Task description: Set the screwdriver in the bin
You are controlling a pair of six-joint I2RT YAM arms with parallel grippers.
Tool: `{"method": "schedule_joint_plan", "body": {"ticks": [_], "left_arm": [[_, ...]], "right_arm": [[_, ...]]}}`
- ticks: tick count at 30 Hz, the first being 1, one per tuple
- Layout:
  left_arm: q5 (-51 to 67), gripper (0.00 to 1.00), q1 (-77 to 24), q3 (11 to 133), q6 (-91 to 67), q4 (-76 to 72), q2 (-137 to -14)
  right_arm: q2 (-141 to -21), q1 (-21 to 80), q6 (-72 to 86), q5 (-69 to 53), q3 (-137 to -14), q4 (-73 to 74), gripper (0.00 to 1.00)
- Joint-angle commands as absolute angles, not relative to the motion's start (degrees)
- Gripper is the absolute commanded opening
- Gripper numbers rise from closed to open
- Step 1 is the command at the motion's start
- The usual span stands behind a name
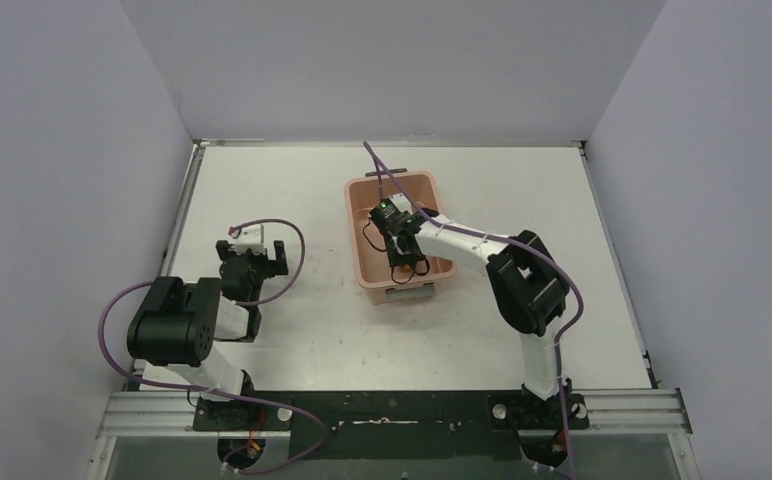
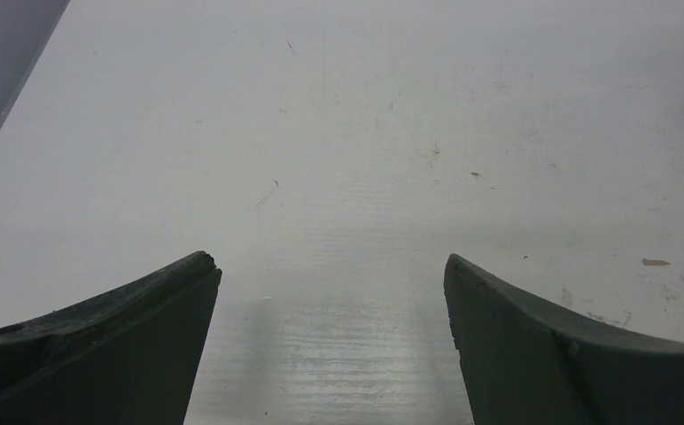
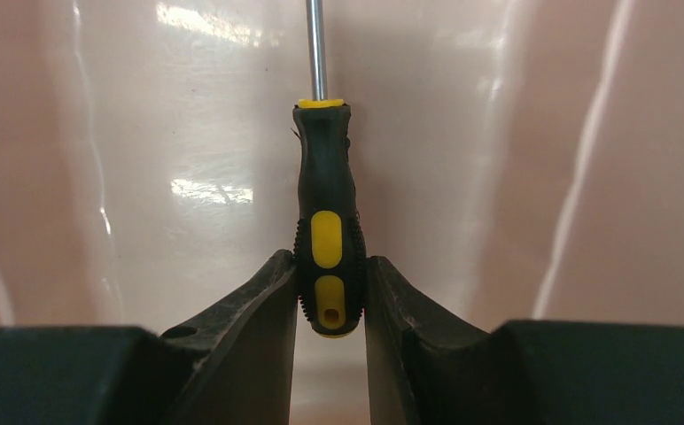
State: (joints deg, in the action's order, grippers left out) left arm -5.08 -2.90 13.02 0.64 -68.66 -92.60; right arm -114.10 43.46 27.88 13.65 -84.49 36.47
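Observation:
The screwdriver [image 3: 327,221] has a black and yellow handle and a thin metal shaft that points away from me. My right gripper [image 3: 330,274] is shut on the butt end of the handle and holds it inside the salmon-pink bin [image 3: 143,177], over its glossy floor. In the top view the bin [image 1: 357,240] stands mid-table with its grey handle at the near end, and my right gripper [image 1: 402,250] reaches down into it; the screwdriver is hidden there. My left gripper [image 1: 252,258] is open and empty over bare table left of the bin, as the left wrist view [image 2: 331,261] shows.
The white table [image 1: 562,220] is walled by grey panels at the back and on both sides. A purple cable runs along the right arm over the bin's far rim [image 1: 377,165]. The metal rail [image 1: 622,405] with the arm bases lines the near edge.

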Motion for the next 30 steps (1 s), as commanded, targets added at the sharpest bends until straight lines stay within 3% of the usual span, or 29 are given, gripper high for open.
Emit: {"method": "schedule_joint_plan", "body": {"ticks": [1,3,9,15,23,30], "left_arm": [[-4.45,0.97,-2.79,14.06,0.28,-70.55,-92.40],[-4.43,0.97,-2.73,14.06,0.28,-70.47,-92.40],[-4.41,0.97,-2.72,14.06,0.29,-70.50,-92.37],[-4.42,0.97,-2.73,14.11,0.30,-70.48,-92.38],[-4.41,0.97,-2.76,14.06,0.32,-70.47,-92.38],[-4.46,0.97,-2.78,14.08,0.29,-70.52,-92.41]], "right_arm": [[-116.14,43.05,29.72,11.82,-83.72,32.06,0.00],[-116.89,43.06,30.03,11.46,-83.75,31.99,0.08],[-115.56,43.25,30.49,12.58,-84.23,32.68,0.46],[-112.15,43.80,30.33,15.42,-86.73,35.23,0.63],[-101.08,44.30,26.95,19.45,-89.17,35.18,0.99],[-86.78,41.83,25.02,26.36,-81.56,29.87,1.00]]}}
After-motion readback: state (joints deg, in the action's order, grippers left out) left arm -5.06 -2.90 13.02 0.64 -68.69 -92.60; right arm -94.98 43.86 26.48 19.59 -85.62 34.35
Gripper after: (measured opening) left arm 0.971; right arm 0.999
